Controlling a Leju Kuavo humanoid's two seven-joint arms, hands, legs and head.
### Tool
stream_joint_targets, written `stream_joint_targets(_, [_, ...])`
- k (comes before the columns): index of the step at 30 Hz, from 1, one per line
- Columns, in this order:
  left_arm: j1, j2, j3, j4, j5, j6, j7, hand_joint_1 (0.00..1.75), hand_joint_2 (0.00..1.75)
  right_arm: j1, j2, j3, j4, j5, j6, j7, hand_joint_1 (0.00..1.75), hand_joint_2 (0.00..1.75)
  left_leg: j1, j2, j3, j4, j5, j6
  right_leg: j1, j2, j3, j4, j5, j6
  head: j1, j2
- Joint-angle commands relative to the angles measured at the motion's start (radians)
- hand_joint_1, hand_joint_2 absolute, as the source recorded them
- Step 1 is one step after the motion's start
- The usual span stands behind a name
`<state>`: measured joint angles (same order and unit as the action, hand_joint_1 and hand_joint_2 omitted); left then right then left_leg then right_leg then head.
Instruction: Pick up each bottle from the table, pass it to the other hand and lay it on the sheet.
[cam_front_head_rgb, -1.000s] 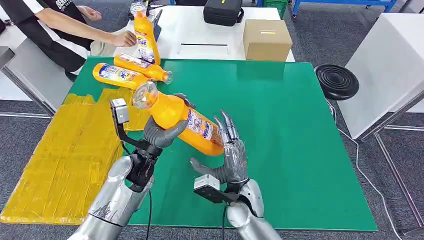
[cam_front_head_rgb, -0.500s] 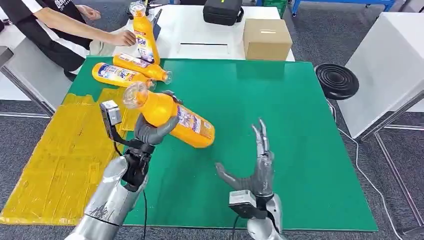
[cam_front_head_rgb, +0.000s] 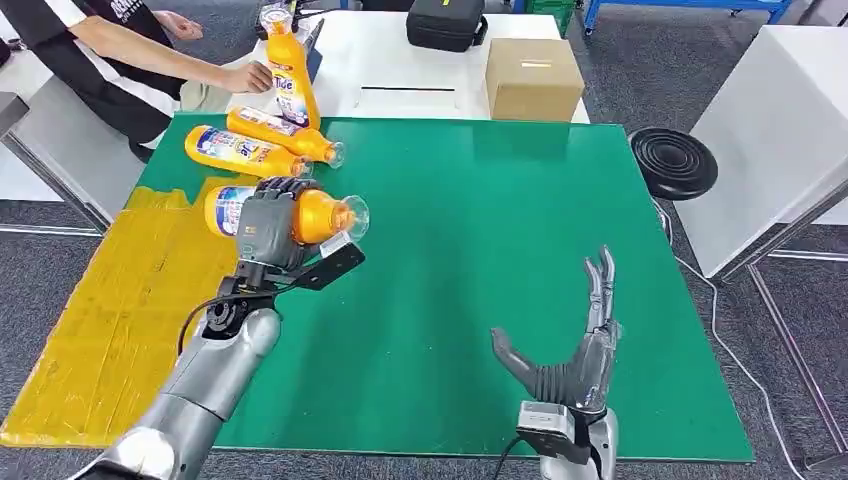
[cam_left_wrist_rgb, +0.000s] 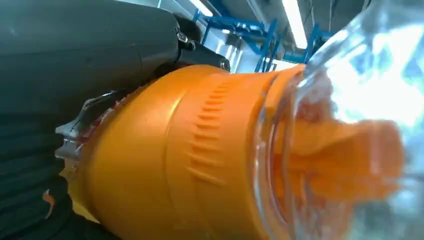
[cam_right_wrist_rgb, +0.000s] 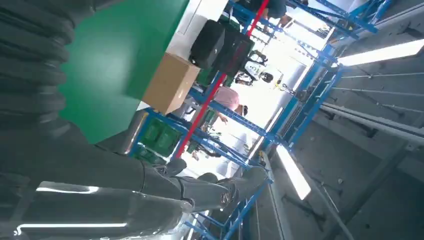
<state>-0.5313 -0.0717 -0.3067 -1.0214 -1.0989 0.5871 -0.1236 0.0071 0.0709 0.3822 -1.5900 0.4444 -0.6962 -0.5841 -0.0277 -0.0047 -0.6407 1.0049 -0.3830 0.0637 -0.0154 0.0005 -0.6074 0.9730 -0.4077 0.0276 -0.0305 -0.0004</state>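
Beneath left hand (cam_front_head_rgb: 268, 222), yellow sheet (cam_front_head_rgb: 120, 330); hand grips orange plastic bottle (cam_front_head_rgb: 318, 217), not yet laid. Right hand (cam_front_head_rgb: 577, 365) spread, empty.

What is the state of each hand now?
Left hand: holding an orange bottle.
Right hand: open, holding nothing.

Legible text: one label, head view
Upright orange bottle (cam_front_head_rgb: 287, 75) at the far edge of the green bench (cam_front_head_rgb: 520, 250): label shows large blue letters reading "Tide"; small print under it too fine to read. Labels on the two lying bottles (cam_front_head_rgb: 262, 142) and on the bottle held (cam_front_head_rgb: 285, 213): blurred, unreadable
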Motion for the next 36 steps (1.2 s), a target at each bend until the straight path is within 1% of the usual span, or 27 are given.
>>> stream_joint_targets(1, [-0.119, 0.009, -0.055, 0.287, -0.080, -0.002, 0.005, 1.75, 1.75, -0.069, -0.040, 0.032, 0.057, -0.025, 0.016, 0.019, 0.00, 1.75, 0.001, -0.001, 0.005, -0.002, -0.001, -0.005, 0.000, -0.001, 0.005, -0.002, -0.001, -0.002, 0.000, 0.000])
stream_joint_targets(2, [-0.118, 0.006, -0.056, 0.287, -0.083, 0.000, 0.007, 1.75, 1.75, -0.070, -0.039, 0.032, 0.057, -0.025, 0.016, 0.019, 0.00, 1.75, 0.001, -0.001, 0.002, -0.001, 0.000, -0.003, 0.001, -0.001, 0.003, -0.001, 0.000, -0.001, 0.000, 0.000])
stream_joint_targets(3, [-0.118, 0.006, -0.056, 0.287, -0.083, 0.000, 0.007, 1.75, 1.75, -0.070, -0.039, 0.032, 0.057, -0.025, 0.016, 0.019, 0.00, 1.75, 0.001, -0.001, 0.005, -0.001, -0.001, -0.005, 0.001, -0.001, 0.005, -0.002, -0.001, -0.002, 0.000, 0.000])
stream_joint_targets(5, [-0.118, 0.006, -0.056, 0.287, -0.083, 0.000, 0.007, 1.75, 1.75, -0.070, -0.039, 0.032, 0.057, -0.025, 0.016, 0.019, 0.00, 1.75, 0.000, 0.000, 0.002, -0.001, 0.000, -0.003, 0.000, 0.000, 0.002, -0.001, 0.000, -0.001, 0.000, 0.000])
stream_joint_targets(6, [-0.118, 0.006, -0.056, 0.287, -0.083, 0.000, 0.007, 1.75, 1.75, -0.070, -0.039, 0.032, 0.057, -0.025, 0.016, 0.019, 0.00, 1.75, 0.001, 0.000, 0.005, -0.001, -0.001, -0.005, 0.001, 0.000, 0.005, -0.002, -0.001, -0.002, 0.000, 0.000])
stream_joint_targets(7, [-0.118, 0.006, -0.056, 0.287, -0.083, 0.000, 0.007, 1.75, 1.75, -0.070, -0.039, 0.032, 0.057, -0.025, 0.016, 0.019, 0.00, 1.75, 0.001, 0.000, 0.004, -0.001, -0.001, -0.004, 0.001, 0.000, 0.004, -0.001, -0.001, -0.002, 0.000, 0.000])
stream_joint_targets(8, [-0.124, 0.005, -0.062, 0.301, -0.110, -0.008, 0.023, 1.75, 1.75, -0.070, -0.043, 0.037, 0.055, -0.028, 0.020, 0.022, 0.00, 1.75, 0.001, 0.000, 0.006, -0.002, -0.001, -0.006, 0.001, 0.000, 0.006, -0.002, -0.001, -0.002, 0.000, 0.000])
stream_joint_targets(9, [-0.126, 0.004, -0.066, 0.308, -0.124, -0.010, 0.035, 1.75, 1.75, -0.072, -0.046, 0.041, 0.057, -0.026, 0.024, 0.023, 0.00, 1.75, 0.001, 0.000, 0.004, -0.001, -0.001, -0.005, 0.001, 0.000, 0.005, -0.002, -0.001, -0.002, 0.000, 0.000])
stream_joint_targets(12, [-0.155, -0.008, -0.086, 0.384, -0.214, -0.035, 0.100, 1.75, 1.75, -0.085, -0.055, 0.045, 0.056, -0.016, 0.030, 0.036, 0.00, 1.75, 0.001, -0.001, 0.003, -0.001, -0.001, -0.005, 0.001, -0.001, 0.004, -0.001, -0.001, -0.002, 0.000, 0.000])
stream_joint_targets(13, [-0.167, -0.009, -0.088, 0.414, -0.235, -0.043, 0.119, 1.75, 1.75, -0.086, -0.059, 0.044, 0.053, -0.011, 0.034, 0.045, 0.00, 1.75, 0.001, -0.001, 0.006, -0.001, -0.001, -0.006, 0.001, -0.001, 0.006, -0.002, -0.001, -0.002, 0.000, 0.000])
stream_joint_targets(14, [-0.181, -0.008, -0.089, 0.448, -0.257, -0.050, 0.141, 1.75, 1.75, -0.085, -0.061, 0.043, 0.050, -0.008, 0.041, 0.052, 0.00, 1.75, 0.001, -0.001, 0.003, -0.001, -0.001, -0.005, 0.001, -0.001, 0.004, -0.001, 0.000, -0.002, 0.000, 0.000])
stream_joint_targets(16, [-0.204, -0.008, -0.077, 0.499, -0.263, -0.060, 0.158, 1.75, 1.75, -0.079, -0.061, 0.041, 0.045, -0.001, 0.051, 0.059, 0.00, 1.75, 0.001, -0.001, 0.005, -0.001, -0.001, -0.006, 0.001, -0.001, 0.006, -0.002, -0.001, -0.002, 0.000, 0.000])
stream_joint_targets(17, [-0.223, -0.006, -0.070, 0.539, -0.280, -0.055, 0.174, 1.75, 1.75, -0.075, -0.058, 0.041, 0.043, 0.011, 0.061, 0.061, 0.00, 1.75, 0.001, -0.001, 0.004, 0.000, -0.001, -0.005, 0.001, -0.001, 0.004, -0.001, -0.001, -0.002, 0.000, 0.000])
stream_joint_targets(18, [-0.230, -0.004, -0.062, 0.554, -0.279, -0.060, 0.179, 1.75, 1.75, -0.074, -0.056, 0.041, 0.042, 0.017, 0.066, 0.064, 0.00, 1.75, 0.001, 0.000, 0.002, 0.000, 0.000, -0.003, 0.000, 0.000, 0.002, -0.001, 0.000, -0.001, 0.000, 0.000])
stream_joint_targets(19, [-0.238, -0.002, -0.051, 0.572, -0.277, -0.063, 0.175, 1.75, 1.75, -0.073, -0.052, 0.042, 0.043, 0.024, 0.070, 0.067, 0.00, 1.75, 0.001, 0.000, 0.004, -0.001, -0.001, -0.005, 0.001, 0.000, 0.005, -0.001, -0.001, -0.002, 0.000, 0.000])
stream_joint_targets(21, [-0.238, -0.002, -0.051, 0.572, -0.277, -0.063, 0.175, 1.75, 1.75, -0.073, -0.052, 0.042, 0.043, 0.024, 0.070, 0.067, 0.00, 1.75, 0.001, 0.000, 0.002, 0.000, -0.001, -0.004, 0.001, 0.000, 0.003, -0.001, 0.000, -0.001, 0.000, 0.000])
stream_joint_targets(22, [-0.238, -0.002, -0.051, 0.572, -0.277, -0.063, 0.175, 1.75, 1.75, -0.073, -0.052, 0.042, 0.043, 0.024, 0.070, 0.067, 0.00, 1.75, 0.001, 0.001, 0.005, -0.001, -0.001, -0.006, 0.001, 0.001, 0.005, -0.002, -0.001, -0.002, 0.000, 0.000])
stream_joint_targets(23, [-0.240, -0.002, -0.046, 0.577, -0.274, -0.070, 0.179, 1.75, 1.75, -0.075, -0.052, 0.042, 0.045, 0.026, 0.072, 0.067, 0.00, 1.75, 0.001, 0.000, 0.003, 0.000, -0.001, -0.005, 0.001, 0.000, 0.004, -0.001, -0.001, -0.002, 0.000, 0.000])
stream_joint_targets(24, [-0.246, 0.000, -0.041, 0.588, -0.280, -0.074, 0.195, 1.75, 1.75, -0.078, -0.051, 0.042, 0.047, 0.030, 0.078, 0.071, 0.00, 1.75, 0.001, 0.000, 0.005, -0.001, -0.002, -0.006, 0.001, 0.000, 0.006, -0.002, -0.001, -0.002, 0.000, 0.000])
stream_joint_targets(26, [-0.258, 0.007, -0.024, 0.618, -0.286, -0.075, 0.217, 1.75, 1.75, -0.083, -0.047, 0.038, 0.050, 0.033, 0.085, 0.075, 0.00, 1.75, 0.001, 0.000, 0.002, 0.000, -0.001, -0.003, 0.001, 0.001, 0.002, -0.001, 0.000, -0.001, 0.000, 0.000])
stream_joint_targets(27, [-0.263, 0.009, -0.009, 0.631, -0.279, -0.081, 0.225, 1.75, 1.75, -0.087, -0.047, 0.038, 0.052, 0.034, 0.088, 0.077, 0.00, 1.75, 0.001, 0.001, 0.005, -0.001, -0.002, -0.006, 0.001, 0.001, 0.005, -0.001, -0.001, -0.002, 0.000, 0.000])
stream_joint_targets(30, [-0.267, 0.010, 0.016, 0.657, -0.258, -0.101, 0.212, 1.75, 1.75, -0.094, -0.048, 0.036, 0.060, 0.034, 0.095, 0.082, 0.00, 1.75, 0.001, 0.002, 0.002, 0.000, -0.001, -0.004, 0.001, 0.002, 0.003, -0.001, 0.000, -0.001, 0.000, 0.000])
stream_joint_targets(31, [-0.266, 0.011, 0.017, 0.659, -0.257, -0.099, 0.211, 1.75, 1.75, -0.093, -0.048, 0.036, 0.061, 0.034, 0.096, 0.082, 0.00, 1.75, 0.001, 0.003, 0.004, -0.001, -0.002, -0.006, 0.001, 0.003, 0.006, -0.001, 0.000, -0.002, 0.000, 0.000])
stream_joint_targets(32, [-0.261, 0.010, 0.019, 0.663, -0.258, -0.094, 0.208, 1.75, 1.75, -0.091, -0.049, 0.036, 0.064, 0.034, 0.098, 0.083, 0.00, 1.75, 0.001, 0.002, 0.002, 0.000, -0.001, -0.004, 0.001, 0.002, 0.004, -0.001, 0.000, -0.002, 0.000, 0.000])
stream_joint_targets(35, [-0.251, 0.007, 0.026, 0.665, -0.254, -0.083, 0.204, 1.75, 1.75, -0.081, -0.047, 0.039, 0.068, 0.034, 0.100, 0.084, 0.00, 1.75, 0.001, 0.002, 0.005, -0.001, -0.001, -0.006, 0.001, 0.001, 0.006, -0.002, 0.000, -0.002, 0.000, 0.000])
stream_joint_targets(36, [-0.248, 0.007, 0.030, 0.665, -0.252, -0.076, 0.199, 1.75, 1.75, -0.075, -0.046, 0.039, 0.067, 0.036, 0.101, 0.083, 0.00, 1.75, 0.001, 0.002, 0.009, -0.003, -0.002, -0.009, 0.001, 0.001, 0.010, -0.003, -0.001, -0.003, 0.000, 0.000])
